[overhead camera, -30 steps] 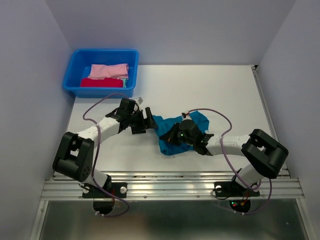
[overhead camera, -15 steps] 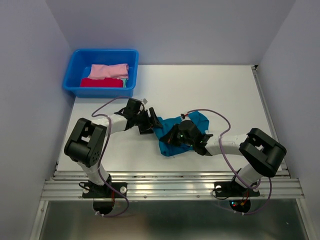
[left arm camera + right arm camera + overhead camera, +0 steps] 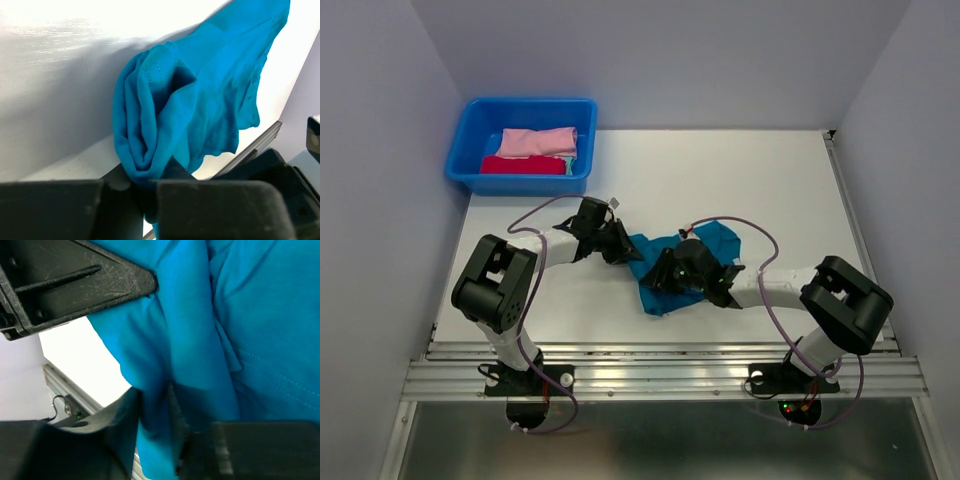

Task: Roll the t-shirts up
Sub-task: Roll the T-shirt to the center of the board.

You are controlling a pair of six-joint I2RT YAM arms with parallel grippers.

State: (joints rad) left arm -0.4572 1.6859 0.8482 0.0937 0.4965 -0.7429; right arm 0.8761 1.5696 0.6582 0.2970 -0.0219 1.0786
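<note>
Top external view: the white table point(image 3: 770, 180) is being used as the working surface. Both arms are being reached inward from its near edge, so that their grippers are being brought together at the middle. The bright-blue plastic tub point(image 3: 470, 125) is being kept at the far left corner, well apart from the work. It appears to be serving as the store for the shirts not in hand, with the pink bundle point(image 3: 540, 140) and the red bundle point(image 3: 520, 166) lying in it side by side.

The teal-blue t-shirt point(image 3: 715, 240) is being worked at the middle of the table, crumpled rather than flat, with its bulk spreading right and near under the right arm.

The shirt's left edge is being pinched by the left gripper point(image 3: 625, 245). In the left wrist view a thick gathered fold of the shirt point(image 3: 200, 100) is being clamped between the closed-in fingers of that gripper point(image 3: 145, 185). This is probably being done so that the fold can be drawn or turned over as the start of a roll.

The right gripper point(image 3: 665, 272) is being held on the cloth just right of the left one. In the right wrist view a hanging pleat of the shirt point(image 3: 260, 315) is being passed between the fingers of the right gripper point(image 3: 157, 425). The pleat is being let go.
</note>
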